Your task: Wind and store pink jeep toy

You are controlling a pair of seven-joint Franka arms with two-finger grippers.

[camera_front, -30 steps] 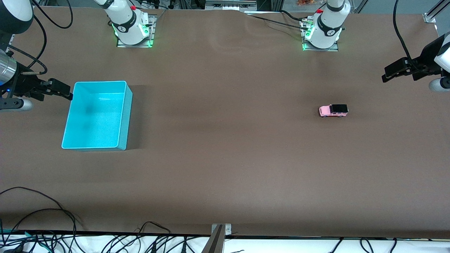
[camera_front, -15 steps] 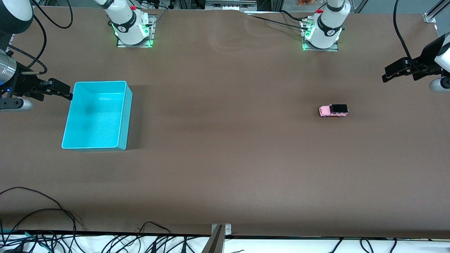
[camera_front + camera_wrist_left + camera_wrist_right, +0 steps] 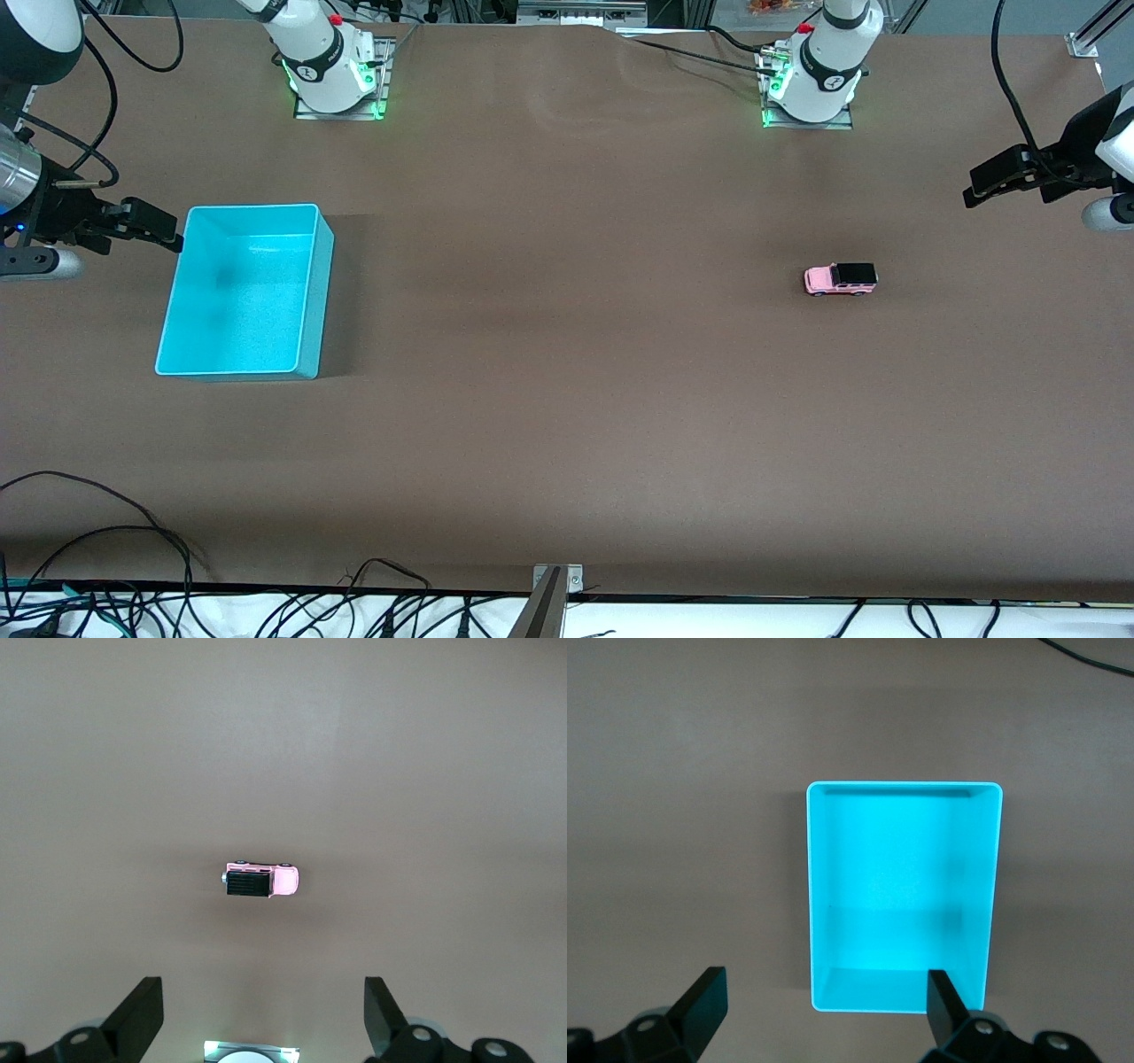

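The pink jeep toy [image 3: 841, 278], tiny, boxy, with a black roof, stands on the brown table toward the left arm's end; it also shows in the left wrist view [image 3: 260, 881]. My left gripper [image 3: 974, 189] is open and empty, held high over that end of the table, apart from the jeep. The turquoise bin [image 3: 244, 291] stands empty toward the right arm's end and shows in the middle of the right wrist view [image 3: 904, 895]. My right gripper [image 3: 168, 234] is open and empty, up beside the bin's outer edge. Both arms wait.
The two arm bases [image 3: 334, 66] [image 3: 815, 75] stand along the table's edge farthest from the front camera. Cables [image 3: 106, 567] lie along the nearest edge, with a metal bracket [image 3: 554, 594] at its middle.
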